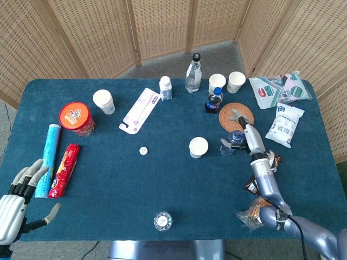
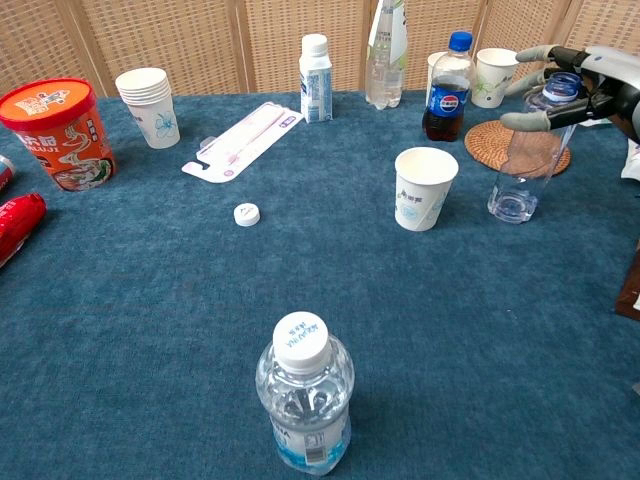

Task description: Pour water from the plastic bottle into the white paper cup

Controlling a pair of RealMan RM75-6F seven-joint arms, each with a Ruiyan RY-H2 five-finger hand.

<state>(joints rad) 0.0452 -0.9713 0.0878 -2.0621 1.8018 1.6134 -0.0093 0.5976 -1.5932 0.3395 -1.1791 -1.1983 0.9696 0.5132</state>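
The white paper cup (image 1: 198, 147) (image 2: 425, 188) stands upright at mid-table. Just to its right a clear plastic bottle (image 1: 229, 144) (image 2: 520, 170), nearly empty, has its base on the cloth and leans away from the cup. My right hand (image 1: 248, 132) (image 2: 580, 85) is at the bottle's top with fingers spread wide. Its thumb lies along the bottle's shoulder and the other fingers reach past the neck without closing. My left hand (image 1: 16, 206) hovers open at the table's near left corner, holding nothing.
A capped water bottle (image 2: 303, 400) stands at the near edge. A Pepsi bottle (image 2: 449, 88), a woven coaster (image 2: 482, 141) and two cups sit behind the right hand. A loose cap (image 2: 246, 213), a noodle tub (image 2: 55, 130), a cup stack (image 2: 148, 105) and snack bags (image 1: 282, 89) lie around.
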